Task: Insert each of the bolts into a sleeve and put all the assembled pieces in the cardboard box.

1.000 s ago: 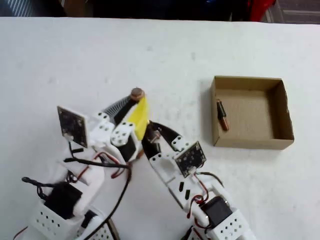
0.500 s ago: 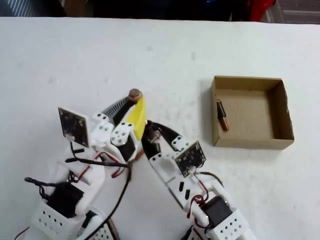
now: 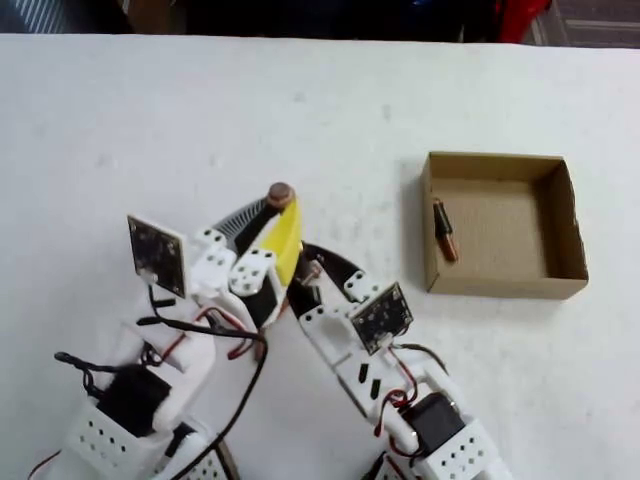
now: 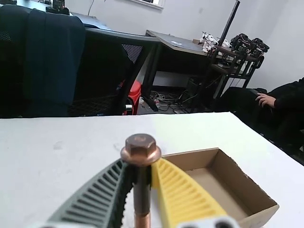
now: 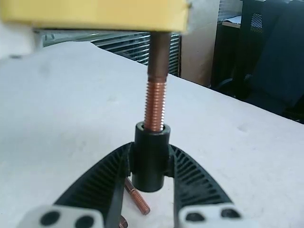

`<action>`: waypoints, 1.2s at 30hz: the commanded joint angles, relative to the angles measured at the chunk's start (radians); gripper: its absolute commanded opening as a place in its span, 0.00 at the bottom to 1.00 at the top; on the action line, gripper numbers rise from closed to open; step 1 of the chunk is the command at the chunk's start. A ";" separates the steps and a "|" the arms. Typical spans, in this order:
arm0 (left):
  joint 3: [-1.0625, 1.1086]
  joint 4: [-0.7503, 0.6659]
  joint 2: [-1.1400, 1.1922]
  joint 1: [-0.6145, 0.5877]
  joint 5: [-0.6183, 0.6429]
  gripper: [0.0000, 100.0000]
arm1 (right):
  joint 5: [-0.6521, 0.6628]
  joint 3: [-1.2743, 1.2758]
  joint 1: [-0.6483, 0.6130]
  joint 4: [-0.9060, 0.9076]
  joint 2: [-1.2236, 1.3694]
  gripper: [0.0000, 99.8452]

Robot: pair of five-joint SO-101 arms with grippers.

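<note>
The bolt (image 5: 155,107) stands upright, copper-coloured, smooth above and threaded below, its threaded end in the mouth of the sleeve (image 5: 150,161), a short black cylinder. The right jaws, black and ribbed, pinch the sleeve from both sides above the table (image 3: 200,110). The left jaws, one grey and one yellow, both ribbed, are pressed on the bolt's shank just under its flanged hex head.

The right wrist view alone shows the thread meeting the sleeve, and a second bolt (image 5: 137,199) lying flat on the table beneath the sleeve. The left wrist view shows the hex head from the side, with the cardboard box (image 4: 223,183) beyond it. From above, the bolt's head is a small round disc between the two arms, near the table's middle, and the cardboard box sits open-topped well to one side. One assembled piece (image 3: 444,231), black at one end and copper at the other, lies in the box against its wall nearest the arms.

The table is white and matte with faint smudges. Beyond it are a dark mesh-backed chair (image 4: 109,71), a desk (image 4: 190,47) by a pale wall, and window blinds (image 5: 118,42).
</note>
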 commanded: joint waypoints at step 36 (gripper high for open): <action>0.066 0.123 -0.012 0.015 -0.011 0.23 | 0.012 0.008 0.001 -0.001 -0.013 0.02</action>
